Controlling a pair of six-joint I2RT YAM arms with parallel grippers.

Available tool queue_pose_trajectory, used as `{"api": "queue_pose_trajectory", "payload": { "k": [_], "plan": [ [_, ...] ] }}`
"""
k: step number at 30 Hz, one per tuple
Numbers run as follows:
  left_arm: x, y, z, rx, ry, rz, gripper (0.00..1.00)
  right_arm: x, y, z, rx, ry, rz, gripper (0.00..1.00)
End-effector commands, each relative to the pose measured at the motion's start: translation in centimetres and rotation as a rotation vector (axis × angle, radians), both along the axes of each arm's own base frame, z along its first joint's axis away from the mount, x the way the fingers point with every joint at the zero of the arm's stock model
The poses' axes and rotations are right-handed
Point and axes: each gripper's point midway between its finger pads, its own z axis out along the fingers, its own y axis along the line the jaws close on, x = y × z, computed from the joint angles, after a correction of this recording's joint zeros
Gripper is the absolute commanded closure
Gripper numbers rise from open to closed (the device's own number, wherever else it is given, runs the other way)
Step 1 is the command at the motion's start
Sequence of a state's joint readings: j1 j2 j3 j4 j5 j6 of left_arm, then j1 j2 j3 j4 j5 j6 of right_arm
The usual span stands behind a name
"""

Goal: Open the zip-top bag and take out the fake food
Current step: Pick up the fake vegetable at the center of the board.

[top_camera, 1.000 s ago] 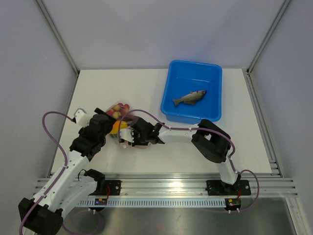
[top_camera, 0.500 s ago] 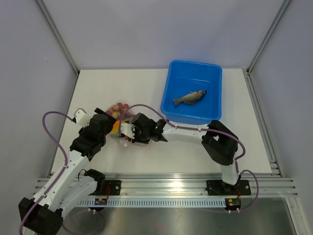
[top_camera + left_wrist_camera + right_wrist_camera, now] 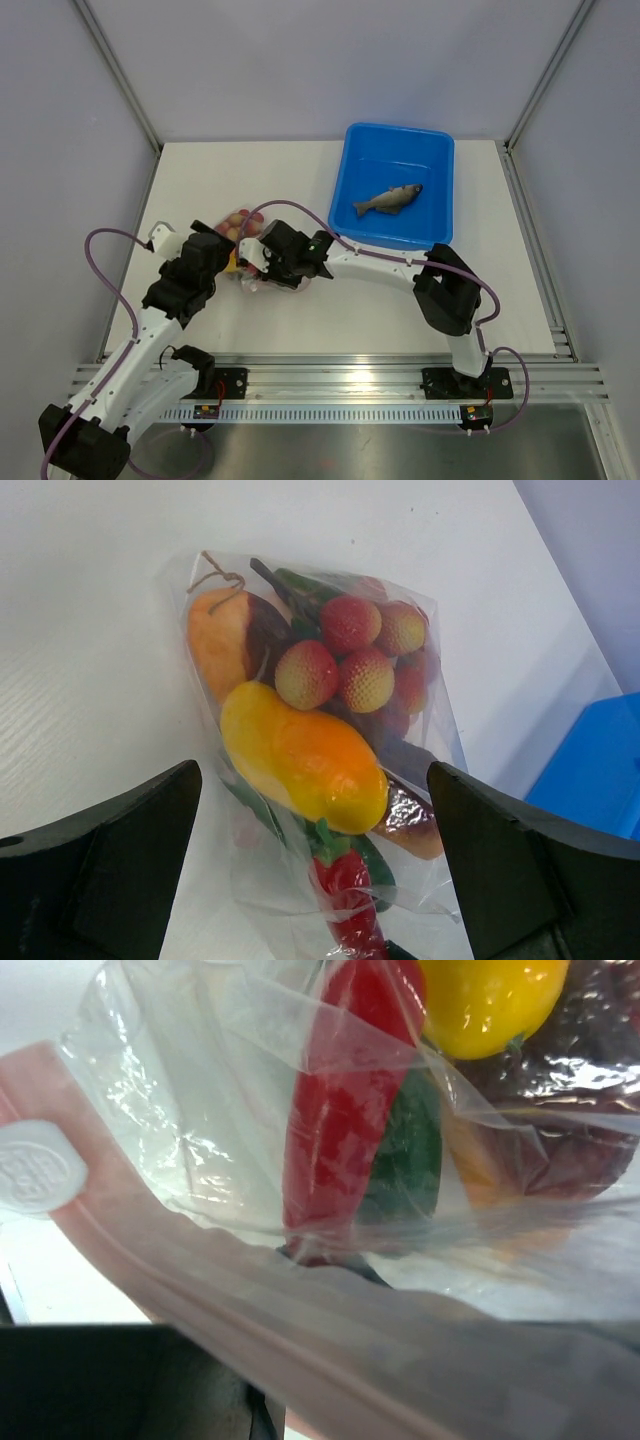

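The clear zip-top bag (image 3: 240,222) lies on the white table between my two grippers. In the left wrist view the bag (image 3: 420,730) holds an orange-yellow piece (image 3: 300,755), red lychees and a red pepper (image 3: 345,880). My left gripper (image 3: 226,262) (image 3: 312,775) is open, its fingers either side of the bag's near end. My right gripper (image 3: 258,262) (image 3: 320,1370) is nearly shut on the bag's mouth. The pink zipper strip (image 3: 300,1330) lies across its jaws and hides the right finger. The red pepper (image 3: 335,1110) and green cucumber (image 3: 405,1160) sit just ahead. The grey fish (image 3: 388,200) lies in the tub.
The blue plastic tub (image 3: 392,160) stands at the back right of the table, just behind the right forearm. A white slider tab (image 3: 35,1175) sits on the zipper strip. Purple cables loop over both arms. Metal frame rails border the table.
My right gripper has moved up, still at the bag's mouth. The bag has shifted slightly toward the far left. The left arm has hardly moved.
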State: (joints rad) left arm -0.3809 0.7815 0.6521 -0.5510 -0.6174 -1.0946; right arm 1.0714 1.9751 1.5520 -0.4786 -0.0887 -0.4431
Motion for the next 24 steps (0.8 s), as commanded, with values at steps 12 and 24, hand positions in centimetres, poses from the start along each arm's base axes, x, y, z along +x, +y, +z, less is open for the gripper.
{"api": "queue_pose_trajectory", "payload": {
  "k": [12, 24],
  "plan": [
    [0.9, -0.3, 0.0, -0.009, -0.02, 0.006, 0.01, 2.7, 0.4, -0.9, -0.162, -0.148, -0.089, 1.0],
    [1.0, -0.3, -0.1, -0.003, -0.018, 0.004, 0.01, 3.4, 1.2, 0.4, -0.205, -0.383, -0.074, 1.0]
  ]
}}
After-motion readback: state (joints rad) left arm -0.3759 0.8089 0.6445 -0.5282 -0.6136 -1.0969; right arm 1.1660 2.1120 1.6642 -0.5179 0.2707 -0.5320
